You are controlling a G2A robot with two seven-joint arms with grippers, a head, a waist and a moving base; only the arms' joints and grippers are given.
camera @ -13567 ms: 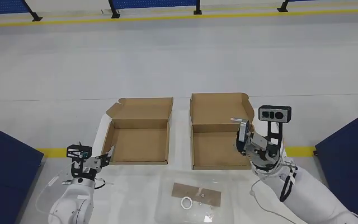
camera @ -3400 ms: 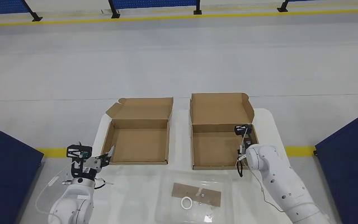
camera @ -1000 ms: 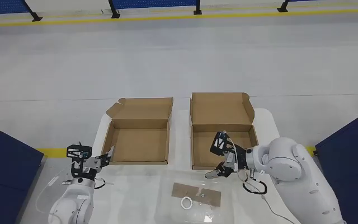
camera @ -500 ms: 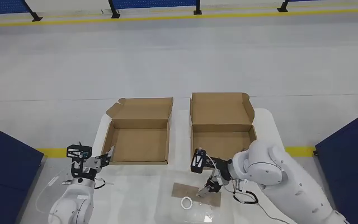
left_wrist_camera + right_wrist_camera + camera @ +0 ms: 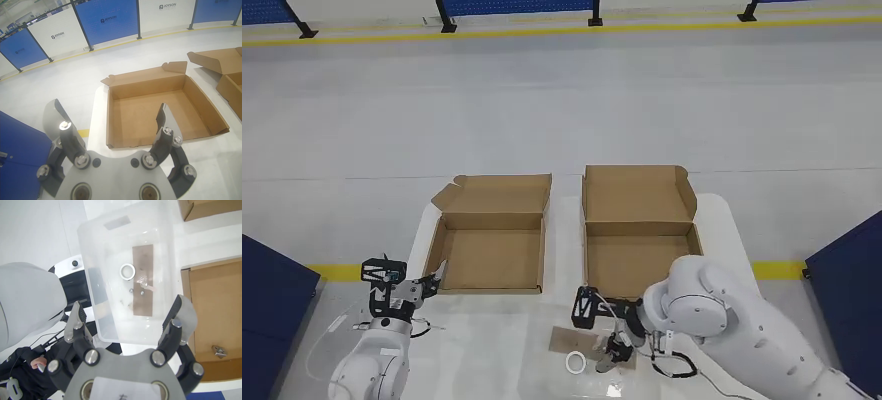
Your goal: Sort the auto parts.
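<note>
Clear bin (image 5: 86, 256) at frame centre; my right gripper (image 5: 128, 303) hovers above, jaws apart. Pick step, I judge: next, move toward the bin's front, right of white ring (image 5: 127, 271)

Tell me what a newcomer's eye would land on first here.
The right gripper, jaws open, hangs over a clear plastic bin on the table, where a white ring lies beside a brown strip. Behind the bin stand two open cardboard boxes: the left box bare, the right box holding one small metal part.
</note>
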